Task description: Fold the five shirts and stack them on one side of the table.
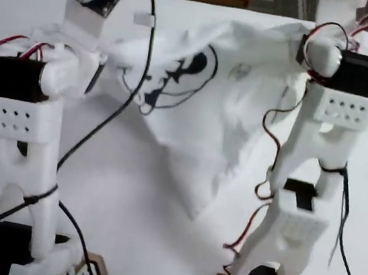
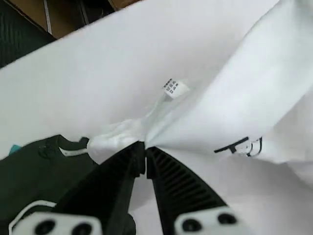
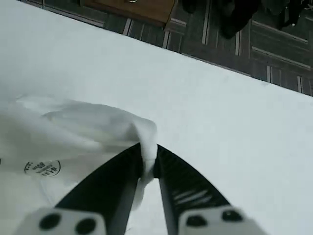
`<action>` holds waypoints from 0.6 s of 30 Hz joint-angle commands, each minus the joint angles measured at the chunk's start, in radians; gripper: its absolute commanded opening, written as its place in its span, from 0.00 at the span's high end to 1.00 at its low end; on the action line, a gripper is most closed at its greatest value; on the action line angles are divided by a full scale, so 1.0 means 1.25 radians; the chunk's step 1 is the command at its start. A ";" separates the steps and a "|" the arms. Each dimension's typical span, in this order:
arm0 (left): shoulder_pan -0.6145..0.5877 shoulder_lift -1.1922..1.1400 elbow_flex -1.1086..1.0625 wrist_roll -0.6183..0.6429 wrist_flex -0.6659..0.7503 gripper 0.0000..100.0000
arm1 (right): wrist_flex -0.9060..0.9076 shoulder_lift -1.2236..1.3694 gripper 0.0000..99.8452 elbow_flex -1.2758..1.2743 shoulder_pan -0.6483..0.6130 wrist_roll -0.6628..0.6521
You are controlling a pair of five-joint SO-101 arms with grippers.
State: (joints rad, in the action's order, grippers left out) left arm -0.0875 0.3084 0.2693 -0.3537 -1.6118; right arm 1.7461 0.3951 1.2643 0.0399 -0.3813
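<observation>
1. Holding one white shirt [image 1: 201,112] between them, the two arms stand over the far half of the table [image 1: 125,225]; the cloth is spread but creased, its black print [image 1: 178,76] faces up, and one corner trails toward the near side
2. We see the left pincer [image 2: 145,147] clamped tight on bunched fabric at the shirt's left end, just beside a small sewn-in label [image 2: 175,88]
3. We see the right pincer [image 3: 148,152] likewise closed on a gathered fold at the shirt's right end
4. We judge the task to be early: this shirt is lifted and stretched but not yet folded, and we cannot tell how many of the five are already stacked
5. We count one white shirt, one label, two arms and two pincers, each gripping that same shirt
</observation>
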 commanded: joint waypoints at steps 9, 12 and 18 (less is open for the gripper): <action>0.006 -0.065 -0.360 0.002 -0.059 0.98 | -0.006 -0.548 0.98 -0.868 -0.064 -0.006; 0.004 -0.102 -0.472 -0.029 -0.011 0.98 | -0.101 -0.640 0.98 -1.121 -0.061 -0.025; 0.002 -0.151 -0.620 -0.095 0.042 0.97 | -0.315 -0.762 0.98 -1.548 -0.035 -0.103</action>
State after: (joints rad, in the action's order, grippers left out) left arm -0.0890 0.1227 -0.4611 -0.4319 -1.5812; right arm 1.4622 -0.4718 -0.4419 -0.0261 -0.4657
